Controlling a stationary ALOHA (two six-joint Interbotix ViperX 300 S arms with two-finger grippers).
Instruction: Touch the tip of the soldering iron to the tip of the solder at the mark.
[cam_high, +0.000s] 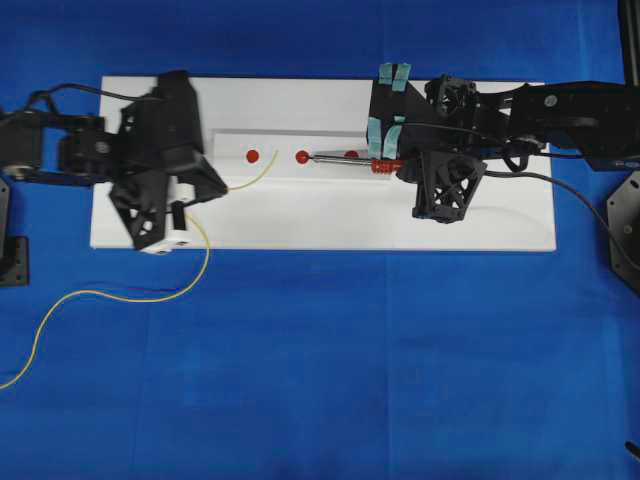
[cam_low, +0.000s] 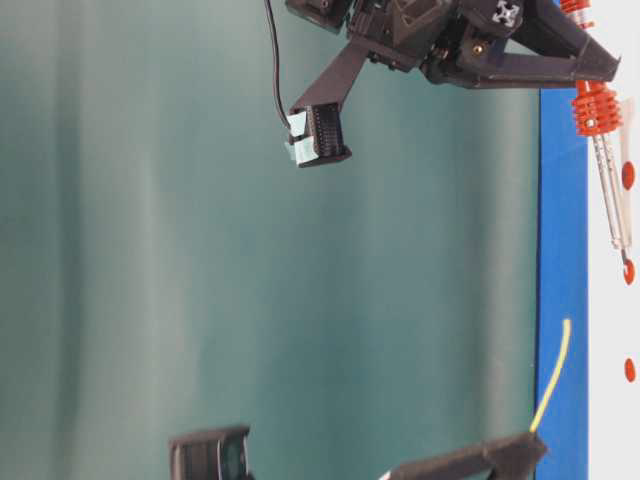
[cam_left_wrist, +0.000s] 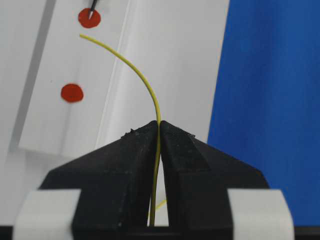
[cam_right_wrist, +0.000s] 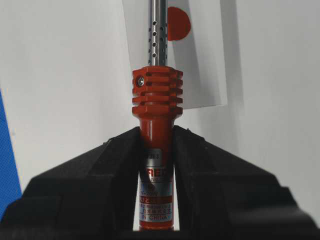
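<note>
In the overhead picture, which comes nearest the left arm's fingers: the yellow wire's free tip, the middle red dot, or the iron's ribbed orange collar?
1. Thin yellow wire's free tip, just right of the fingers.
2. Middle red dot, farther right.
3. Ribbed orange collar, farthest, by the right arm.

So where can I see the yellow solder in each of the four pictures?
Overhead: the solder runs from the lower left up to the left gripper; its tip lies near the red dots.
Table-level: a short piece at the lower right.
Left wrist: it curves up from the shut jaws.
Right wrist: not in it.
Shared landmark: the red dot at the soldering iron tip.
</note>
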